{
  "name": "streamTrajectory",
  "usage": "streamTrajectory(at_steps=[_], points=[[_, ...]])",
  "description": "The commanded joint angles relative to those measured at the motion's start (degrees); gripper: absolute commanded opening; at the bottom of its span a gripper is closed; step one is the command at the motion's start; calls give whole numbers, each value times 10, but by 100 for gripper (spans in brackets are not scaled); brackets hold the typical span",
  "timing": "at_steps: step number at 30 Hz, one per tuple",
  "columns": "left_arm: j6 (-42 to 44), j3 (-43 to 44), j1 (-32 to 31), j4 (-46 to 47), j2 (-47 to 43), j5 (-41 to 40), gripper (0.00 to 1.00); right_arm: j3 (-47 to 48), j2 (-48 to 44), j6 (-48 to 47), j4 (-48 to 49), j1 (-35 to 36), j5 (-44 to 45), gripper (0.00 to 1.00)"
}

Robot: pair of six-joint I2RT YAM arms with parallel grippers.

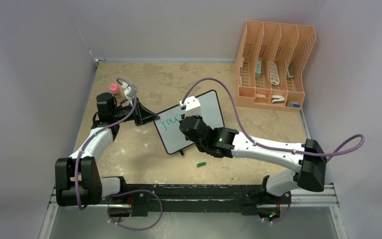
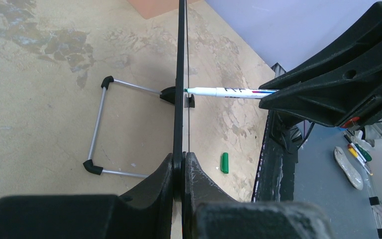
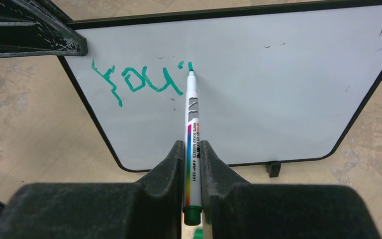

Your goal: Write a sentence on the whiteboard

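Observation:
The whiteboard (image 1: 210,108) stands tilted in the middle of the table, white with a thin black frame. Teal-green lettering of the sentence (image 3: 137,79) runs across its upper left. My left gripper (image 2: 183,162) is shut on the whiteboard's edge (image 2: 180,74), which shows edge-on in the left wrist view. My right gripper (image 3: 192,147) is shut on a white marker (image 3: 193,124) with a rainbow stripe. The marker's green tip touches the whiteboard (image 3: 288,99) just right of the last stroke. In the top view the right gripper (image 1: 185,119) covers part of the lettering (image 1: 169,121).
A green marker cap (image 1: 201,164) lies on the table in front of the board. The board's wire stand (image 2: 98,124) rests behind it. An orange file rack (image 1: 273,64) stands at the back right. A pink-capped bottle (image 1: 114,88) sits near the left arm.

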Motion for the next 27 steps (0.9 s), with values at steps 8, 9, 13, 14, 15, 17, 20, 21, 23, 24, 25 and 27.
streamTrajectory(at_steps=[8,9,13,14,15,17,20,21,23,24,25,27], points=[[17,13,-6,-6,-6,23,0,-10,-6,26,-19,-3,-6,0],[17,13,-6,-6,-6,23,0,-10,-6,27,-21,-3,-7,0],[17,13,-6,-6,-5,23,0,-11,-8,29,-26,-3,-10,0],[17,13,-6,-6,-6,23,0,-11,-8,30,-27,-3,-11,0],[17,13,-6,-6,-6,23,0,-10,-8,30,-28,-3,-12,0],[17,13,-6,-6,-5,23,0,-11,-8,30,-29,-3,-13,0],[17,13,-6,-6,-5,23,0,-11,-8,32,-30,-3,-14,0],[17,13,-6,-6,-5,23,0,-12,-8,31,-30,-3,-14,0],[17,13,-6,-6,-5,23,0,-12,-8,31,-31,-3,-15,0],[17,13,-7,-6,-5,23,0,-13,-8,32,-31,-3,-15,0],[17,13,-7,-6,-5,23,0,-13,-8,32,-32,-3,-14,0],[17,13,-7,-5,-5,23,0,-14,-8,33,-32,-3,-15,0]])
